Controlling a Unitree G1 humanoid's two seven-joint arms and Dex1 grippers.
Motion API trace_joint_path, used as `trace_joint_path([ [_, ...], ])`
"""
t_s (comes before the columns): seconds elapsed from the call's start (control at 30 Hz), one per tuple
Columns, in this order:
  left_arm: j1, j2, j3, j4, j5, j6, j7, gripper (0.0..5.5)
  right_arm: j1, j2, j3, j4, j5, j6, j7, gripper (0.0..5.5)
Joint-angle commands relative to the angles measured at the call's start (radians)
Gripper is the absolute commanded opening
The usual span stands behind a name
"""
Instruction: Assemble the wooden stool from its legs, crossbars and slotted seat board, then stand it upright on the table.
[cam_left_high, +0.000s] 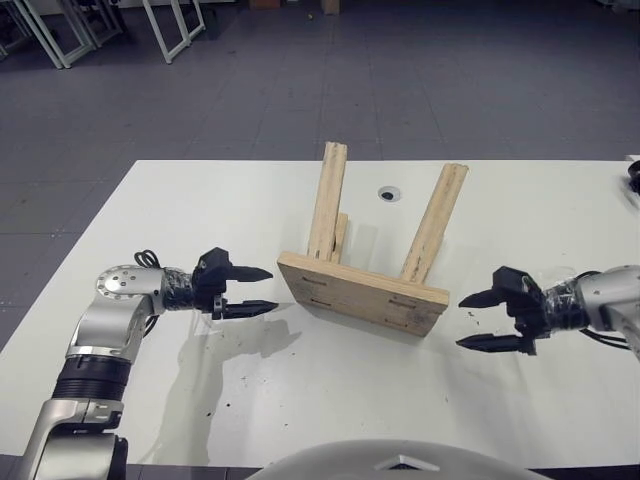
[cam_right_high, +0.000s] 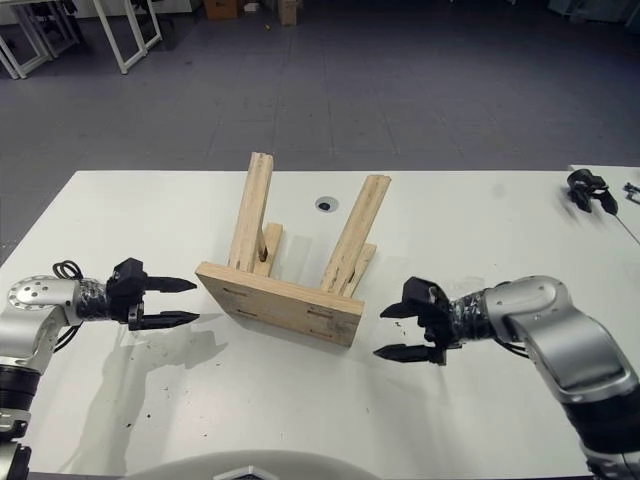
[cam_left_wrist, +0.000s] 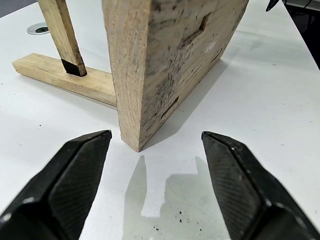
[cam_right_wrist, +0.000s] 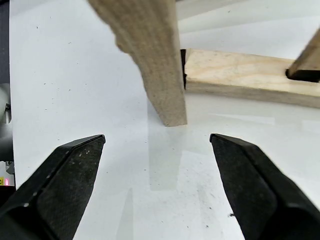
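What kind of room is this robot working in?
Probably a workshop or lab. There is a white worktable, a bare grey floor, and white metal frames like more bench legs at the back. A wooden stool lies on its side on the worktable.

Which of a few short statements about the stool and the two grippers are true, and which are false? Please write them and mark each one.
1. The stool stands upright on its legs. False: it lies on its side on the table, with the seat board on its edge.
2. The left gripper is open. True.
3. The right gripper is shut on the seat board. False: it is open and apart from the board.
4. The two grippers are at opposite ends of the seat board. True.
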Motion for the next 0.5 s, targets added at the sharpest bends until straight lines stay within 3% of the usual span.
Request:
trace_joint_path([
  [0.03, -0.087, -0.024, -0.039, 0.063, 0.057, -0.049, 0.018, 3.34, -0.052, 0.045, 0.037, -0.036, -0.007, 0.015, -0.072, 3.89],
  [0.27, -0.161, -0.090, -0.083, 0.144, 0.068, -0.070, 0.004, 3.34, -0.106, 0.120, 0.141, -0.017, -0.042, 0.022, -0.157, 3.89],
  [0.43, -0.198, -0.147, -0.102, 0.197, 0.076, -0.085, 0.005, 3.37, -0.138, 0.158, 0.181, 0.047, -0.069, 0.007, -0.199, 2.96],
  [0.5, -0.184, -0.144, -0.108, 0.187, 0.058, -0.053, -0.025, 3.05, -0.154, 0.179, 0.187, 0.090, -0.073, 0.002, -0.206, 2.61],
])
